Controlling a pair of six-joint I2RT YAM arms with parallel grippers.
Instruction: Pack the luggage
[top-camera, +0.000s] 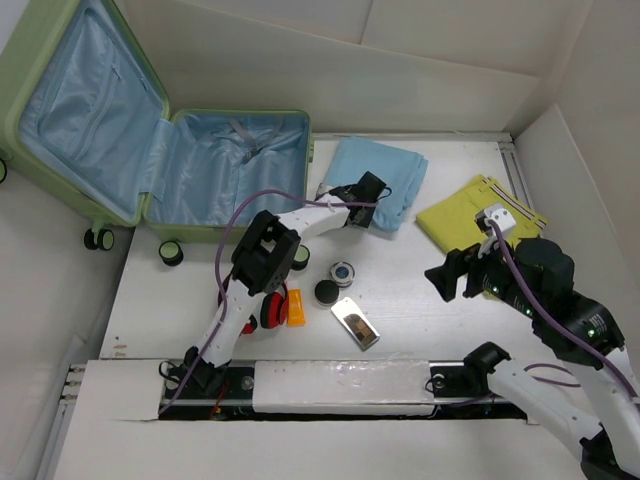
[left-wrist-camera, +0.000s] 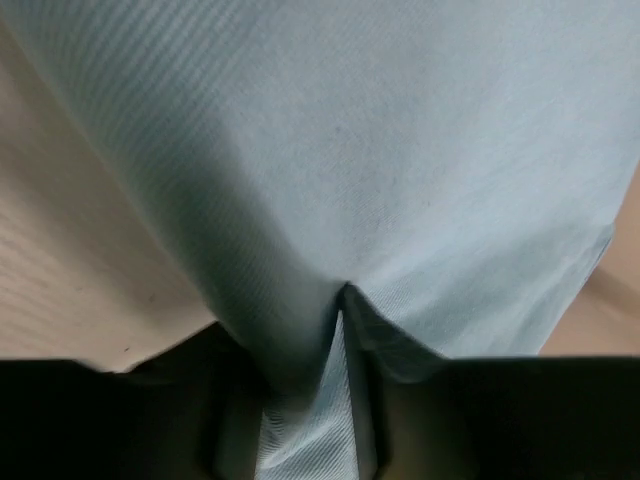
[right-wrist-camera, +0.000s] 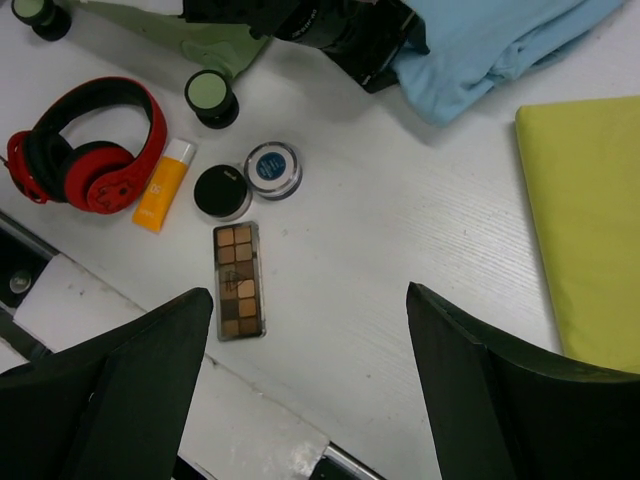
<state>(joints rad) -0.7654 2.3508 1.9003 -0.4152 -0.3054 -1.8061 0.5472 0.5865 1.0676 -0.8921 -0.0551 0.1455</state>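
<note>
Left gripper (top-camera: 372, 193) pinches a fold of light blue cloth (top-camera: 390, 160) just beside the open luggage (top-camera: 70, 110); right gripper (top-camera: 443, 276) gapes wide, empty.

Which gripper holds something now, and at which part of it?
The left gripper pinches the light blue cloth at a bunched fold by its near edge; the right gripper is open and empty.

Bright, even overhead lighting with soft shadows on the white table (top-camera: 430, 330). Left wrist view: blue cloth (left-wrist-camera: 400, 150) too close, blurred, dark toward 6 o'clock.
</note>
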